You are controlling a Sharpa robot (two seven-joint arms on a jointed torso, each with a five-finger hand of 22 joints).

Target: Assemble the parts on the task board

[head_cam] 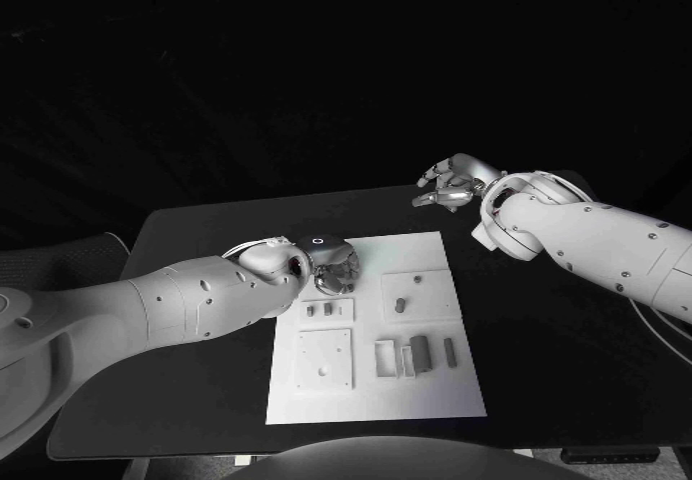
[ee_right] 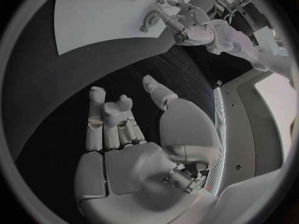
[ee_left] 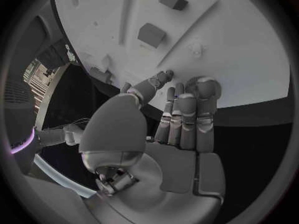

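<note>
Left hand (head_cam: 329,262): upper left of task board (head_cam: 433,395), fingers (ee_left: 187,114) loosely curled, holding nothing.
Right hand (head_cam: 454,187): empty, apart.
Advice: I'd lower slowly onto grey parts (head_cam: 420,350).

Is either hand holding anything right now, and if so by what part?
Nothing is held. The left hand hovers at the task board's far left corner, its fingers loosely curled and bare. The right hand is off the board, over the black table, fingers empty.
</note>
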